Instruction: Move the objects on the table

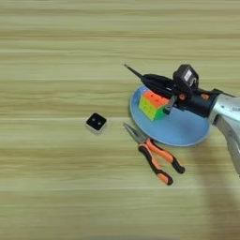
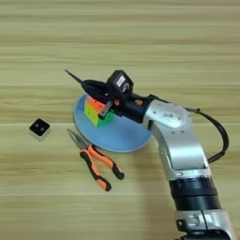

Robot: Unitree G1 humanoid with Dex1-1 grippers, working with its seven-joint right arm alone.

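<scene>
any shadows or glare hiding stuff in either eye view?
Left eye view: soft shadow on the table under the arm, lower right; pliers clear, cube partly hidden by the gripper. Right eye view: the tool overlaps the cube's far edge; no glare on the plate.
</scene>
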